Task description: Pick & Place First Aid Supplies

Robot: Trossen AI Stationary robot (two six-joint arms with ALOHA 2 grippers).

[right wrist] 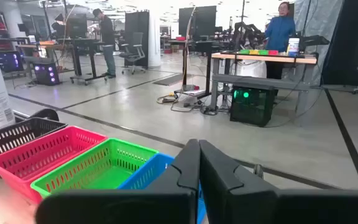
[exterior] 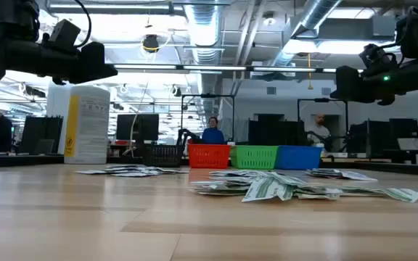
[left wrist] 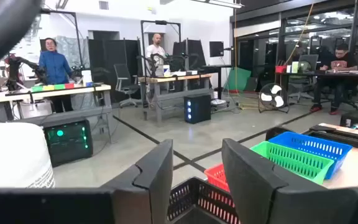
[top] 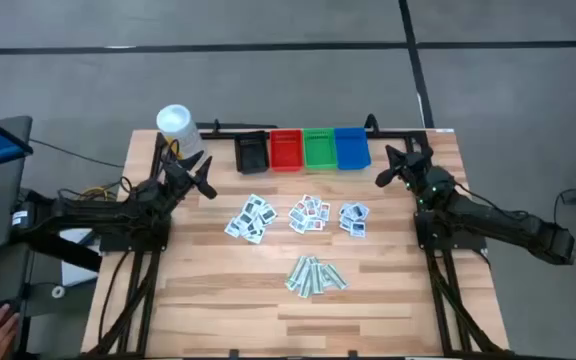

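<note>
White packets (top: 305, 215) lie btwn left end effector (top: 206, 186); right end effector (top: 389, 170).

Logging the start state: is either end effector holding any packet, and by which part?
Nothing is held. The left end effector is open and empty; the right end effector is shut on nothing. Both hover above the wooden table.

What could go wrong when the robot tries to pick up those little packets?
The packets lie in overlapping heaps, so a gripper might lift several together or scatter them. They look flat and thin, so fingers could slide over them. The white canister stands close by the open left gripper; that arm might knock it over.
</note>
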